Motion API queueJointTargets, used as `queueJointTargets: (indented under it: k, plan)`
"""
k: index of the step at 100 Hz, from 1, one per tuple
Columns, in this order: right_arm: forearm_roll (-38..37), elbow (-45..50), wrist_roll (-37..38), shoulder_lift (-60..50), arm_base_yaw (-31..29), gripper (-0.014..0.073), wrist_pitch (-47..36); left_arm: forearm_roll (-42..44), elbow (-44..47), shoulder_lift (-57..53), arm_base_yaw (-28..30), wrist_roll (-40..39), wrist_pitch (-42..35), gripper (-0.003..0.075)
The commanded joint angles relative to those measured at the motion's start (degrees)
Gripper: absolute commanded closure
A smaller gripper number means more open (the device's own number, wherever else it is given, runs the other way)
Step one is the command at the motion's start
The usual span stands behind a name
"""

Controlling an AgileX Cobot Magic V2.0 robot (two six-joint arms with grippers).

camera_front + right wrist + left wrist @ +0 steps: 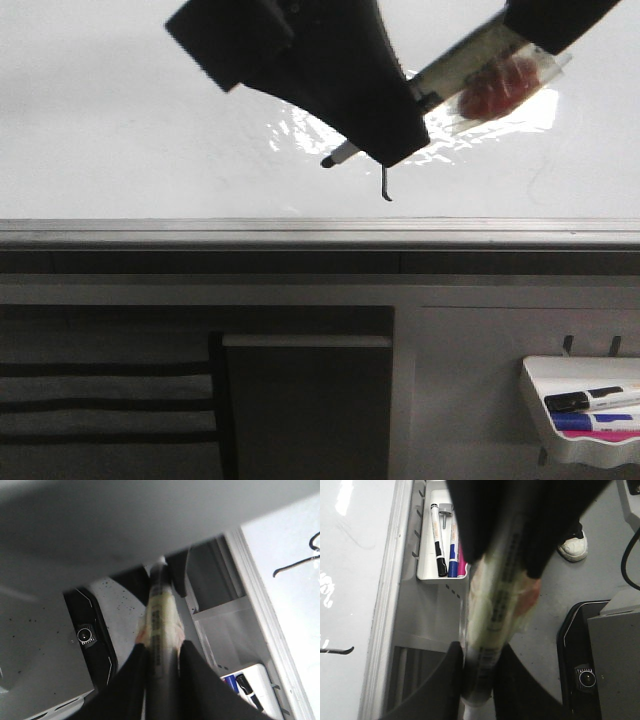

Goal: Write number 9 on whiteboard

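Observation:
The whiteboard (120, 130) is glossy white and fills the upper front view. Both grippers are shut on one marker (470, 60), a pale barrel with black print and a reddish taped pad. My left gripper (395, 130) holds it near the writing end. My right gripper (525, 35) holds the back end. The black tip (329, 160) points down and left over the board; I cannot tell if it touches. Of the number 9, only a thin black tail with a hook (386, 189) shows below the left gripper. The stroke also shows in the left wrist view (337, 651) and the right wrist view (295, 566).
A dark grey frame edge (320, 235) runs under the board. A small white tray (534, 400) at the lower right holds a black marker (580, 400) and a blue marker (590, 421). A white shoe (573, 547) and a black base unit (585, 677) are on the floor.

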Motion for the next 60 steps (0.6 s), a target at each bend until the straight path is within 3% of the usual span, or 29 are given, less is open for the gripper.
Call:
queueJointTargets:
  k: [1, 8, 16, 34, 49, 60]
  plan:
    - [0.17, -1.94, -0.13, -1.32, -0.12, 0.0354, -1.45, -1.81, -1.89, -2.56, -0.02, -2.02, -2.81, 0.0741]
    - [-1.16, -2.16, 1.06, -1.55, -0.23, 0.027, -1.45, 0.2, -1.89, -2.87, -0.02, -2.67, -2.55, 0.0741]
    - [-5.64, -3.18, 6.62, -2.96, -0.79, 0.0252, -0.8, 6.25, -1.89, -4.03, 0.08, -7.29, -2.31, 0.0741]
    - [-15.33, -3.73, 19.08, -8.51, -4.8, 0.0252, -0.43, 26.48, -1.89, -9.04, 3.17, -33.24, 0.24, 0.0741]
    - [-15.78, -3.73, 20.9, -12.36, -8.33, 0.0252, 0.81, 34.49, -0.63, -11.59, 10.68, -50.46, 8.98, 0.0741]
    - [-15.78, -3.73, 21.04, -13.61, -9.41, 0.0252, 0.81, 37.44, 2.97, -12.29, 18.17, -58.12, 7.77, 0.0741]
